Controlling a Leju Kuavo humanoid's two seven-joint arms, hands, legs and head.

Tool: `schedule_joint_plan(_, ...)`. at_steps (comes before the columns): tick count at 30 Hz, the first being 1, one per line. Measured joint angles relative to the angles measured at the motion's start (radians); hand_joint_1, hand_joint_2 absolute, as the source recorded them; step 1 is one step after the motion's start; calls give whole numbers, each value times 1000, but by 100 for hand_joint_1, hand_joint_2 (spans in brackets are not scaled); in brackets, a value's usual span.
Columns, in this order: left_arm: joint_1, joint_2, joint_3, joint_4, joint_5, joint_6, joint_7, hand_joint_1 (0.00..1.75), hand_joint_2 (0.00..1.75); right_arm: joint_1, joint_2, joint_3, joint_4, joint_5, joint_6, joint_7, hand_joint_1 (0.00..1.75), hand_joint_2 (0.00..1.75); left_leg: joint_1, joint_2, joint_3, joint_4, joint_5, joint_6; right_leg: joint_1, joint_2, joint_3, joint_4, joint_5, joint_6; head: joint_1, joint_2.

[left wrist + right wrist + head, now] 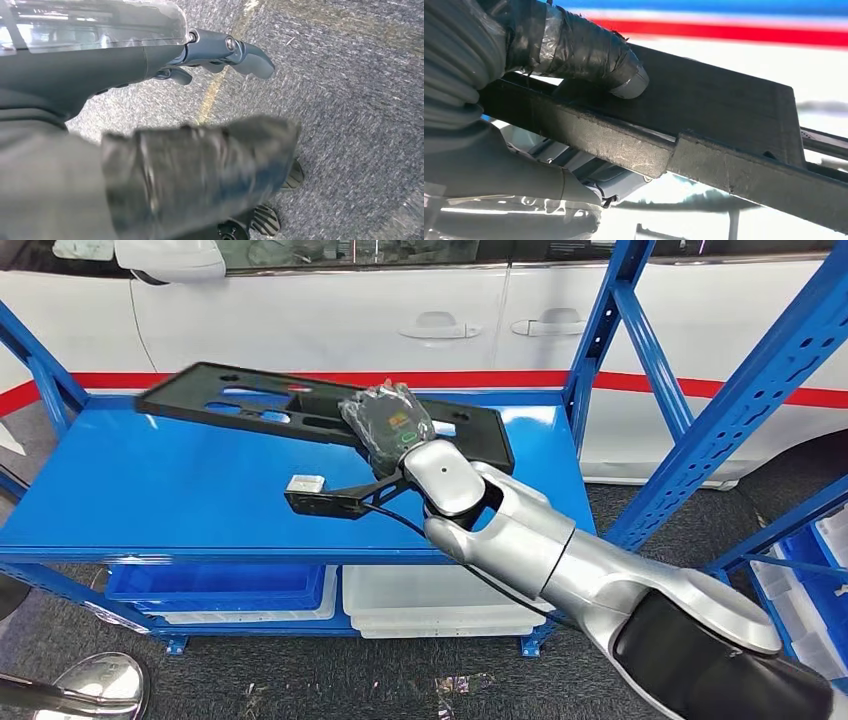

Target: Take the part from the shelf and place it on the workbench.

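One long black plastic part (300,410) is held in the air above the far half of the blue shelf top (150,490), running from near the far left corner toward the far right corner. It is flat and panel-like, with several cut-out slots along its length. Its left end looks tilted up slightly; how much clearance cannot be told.

Left hand (220,55): seen in the left wrist view over grey carpet floor (350,100). Fingers loosely curled, apart from the thumb, nothing between them.

Mid-shelf, near the front edge: a small black bracket with a pale block on it (320,495), fixed to the right wrist and sitting just above the shelf top.

Right hand (385,425): at the end of the silver right arm (540,550), which enters from the lower right corner of the head view. The hand rests on the part right of its middle and grips it. In the right wrist view the thumb (589,55), wrapped in dark tape, presses on the underside of the part (724,125), with the fingers (524,175) on top; the part's thick edge is clamped between them.

Below the shelf top, a blue bin (220,585) sits at the left and a white bin (430,605) just beside it on the lower level. Blue uprights (610,330) stand at the right end of the shelf. Behind the shelf is a white car (400,310) with a red stripe along its doors.
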Motion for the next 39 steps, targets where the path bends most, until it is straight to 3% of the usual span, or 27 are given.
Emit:
schedule_joint_plan(12,1,3,0,0,3,-17,-12,0,175,-82,-71,-12,-273,45,47,19,175,175,0,0,-1,1,0,0,0,0,0,0,0,0,0,0)
schedule_joint_plan(23,2,3,0,0,5,-18,-13,0,175,-86,-98,-13,-366,44,53,17,175,175,0,0,-1,1,0,0,0,0,0,0,0,0,0,0)
schedule_joint_plan(39,1,10,5,0,14,-51,-56,0,175,-121,-126,-8,-538,33,179,-27,175,175,0,0,-1,1,0,0,0,0,0,0,0,0,0,0)
